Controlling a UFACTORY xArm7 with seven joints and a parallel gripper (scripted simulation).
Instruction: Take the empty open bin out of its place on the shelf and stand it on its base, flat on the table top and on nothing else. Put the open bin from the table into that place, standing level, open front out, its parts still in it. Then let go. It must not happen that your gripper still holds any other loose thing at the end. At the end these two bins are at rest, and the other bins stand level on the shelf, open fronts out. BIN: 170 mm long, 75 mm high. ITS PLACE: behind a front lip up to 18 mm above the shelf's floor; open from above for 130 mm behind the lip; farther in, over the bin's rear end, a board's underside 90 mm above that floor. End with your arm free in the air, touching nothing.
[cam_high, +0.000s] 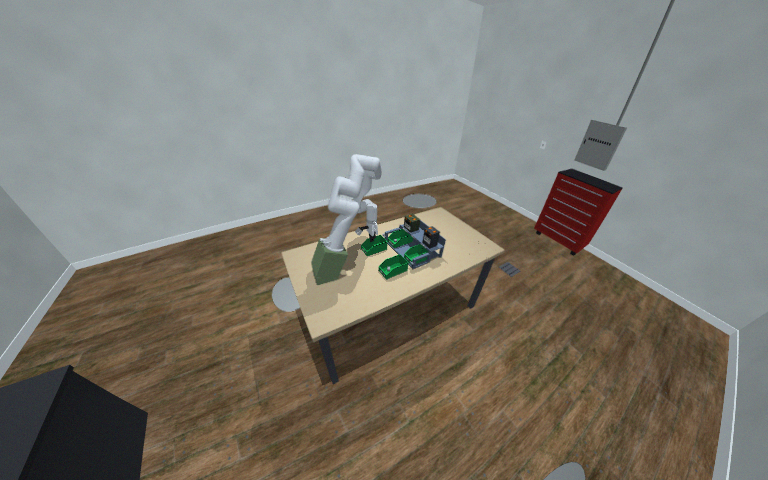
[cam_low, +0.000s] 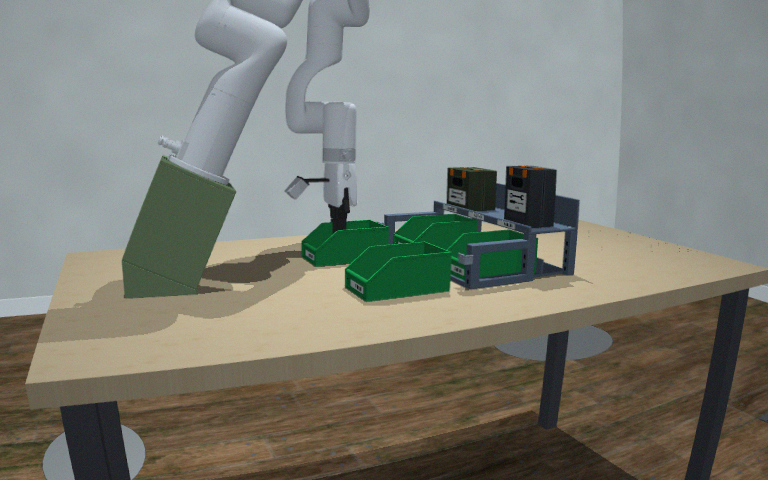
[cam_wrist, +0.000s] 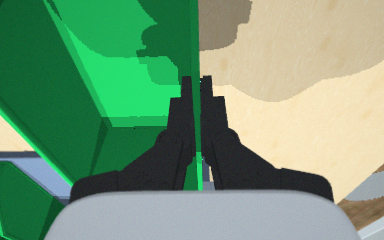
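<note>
My gripper (cam_high: 372, 233) (cam_low: 338, 216) (cam_wrist: 197, 93) is shut on the thin side wall of an empty green open bin (cam_high: 373, 246) (cam_low: 339, 246) (cam_wrist: 125, 85). One finger is inside the bin and one outside. The bin hangs level, at or just above the table top (cam_low: 283, 333), left of the shelf (cam_high: 440, 244) (cam_low: 570, 249). A second green open bin (cam_high: 393, 266) (cam_low: 399, 274) stands on the table in front of the shelf; its contents are hidden. Two more green bins (cam_low: 438, 229) (cam_low: 498, 254) sit in the shelf.
Two dark boxes (cam_low: 471, 187) (cam_low: 530, 195) stand on the shelf's upper board. The arm's green base block (cam_low: 175, 232) stands at the table's left. A corner of the shelf (cam_wrist: 30, 170) shows at the lower left of the wrist view.
</note>
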